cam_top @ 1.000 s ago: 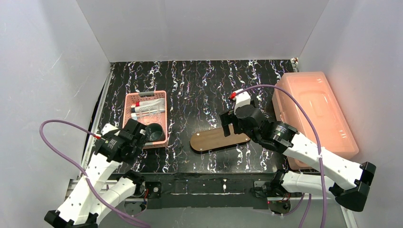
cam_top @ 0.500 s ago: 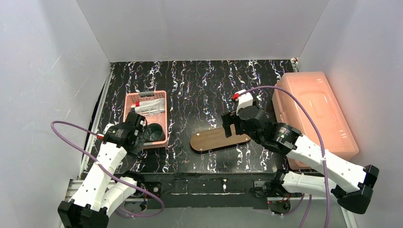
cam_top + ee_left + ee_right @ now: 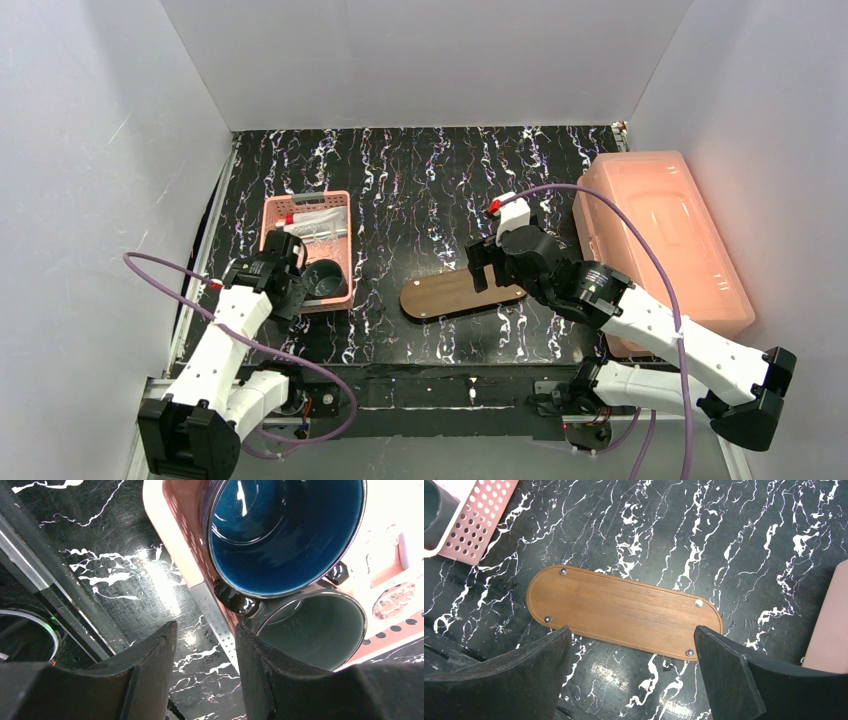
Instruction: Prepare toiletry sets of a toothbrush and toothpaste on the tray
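Zero sets are standing complete: the tray (image 3: pixel 463 293) is lying bare near the middle of the desk (image 3: pixel 420 180), a little toward its near edge, with neither toothbrush nor toothpaste on it. By my reckoning, all of the filling is waiting to be done.

Stock, counted:
- Tray, dark wood, oval: one.
- Pink perforated basket (image 3: pixel 306 196), toward the desk's left edge: one, carrying the supplies.
- Mugs, dark, sitting in the basket's near end and touching: two, a blue-lined mug (image 3: pixel 285 530) and a grey-lined mug (image 3: pixel 312 630).
- Pale tubes (image 3: pixel 310 228) with red caps, likely the toothpaste, in the basket's far end: at least two, exact count unclear.
- Toothbrushes: none that I am making out.
- Pink lidded box (image 3: pixel 660 235), along the right edge: one, lid on.

Left pincer (image 3: pixel 205 635): narrow, straddling the basket's near wall beside the mugs. Whether it is pinching anything is not showing.
Right pincer (image 3: pixel 630 630): spread wide, hanging over the tray, holding nothing.
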Robot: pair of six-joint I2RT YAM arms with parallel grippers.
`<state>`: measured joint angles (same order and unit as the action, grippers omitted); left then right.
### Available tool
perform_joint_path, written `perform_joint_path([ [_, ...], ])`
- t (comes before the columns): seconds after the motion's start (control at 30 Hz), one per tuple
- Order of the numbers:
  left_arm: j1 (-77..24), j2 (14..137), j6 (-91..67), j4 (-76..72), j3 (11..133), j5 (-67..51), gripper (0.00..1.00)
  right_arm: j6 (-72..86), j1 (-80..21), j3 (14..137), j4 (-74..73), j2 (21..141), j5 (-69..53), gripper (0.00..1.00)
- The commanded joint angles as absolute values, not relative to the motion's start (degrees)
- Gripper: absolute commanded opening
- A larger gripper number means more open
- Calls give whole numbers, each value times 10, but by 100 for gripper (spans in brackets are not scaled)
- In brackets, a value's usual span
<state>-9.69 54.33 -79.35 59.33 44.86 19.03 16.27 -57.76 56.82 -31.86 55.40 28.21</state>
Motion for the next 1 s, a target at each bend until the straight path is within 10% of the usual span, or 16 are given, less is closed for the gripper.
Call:
perform_joint_path([
  [0.0, -79, 557, -774, 577, 447, 190, 45, 152, -577, 565, -299, 548, 279, 100],
  [0.97, -58, 582, -717, 543, 410, 144, 20, 171, -577, 553, -299, 549, 265, 100],
])
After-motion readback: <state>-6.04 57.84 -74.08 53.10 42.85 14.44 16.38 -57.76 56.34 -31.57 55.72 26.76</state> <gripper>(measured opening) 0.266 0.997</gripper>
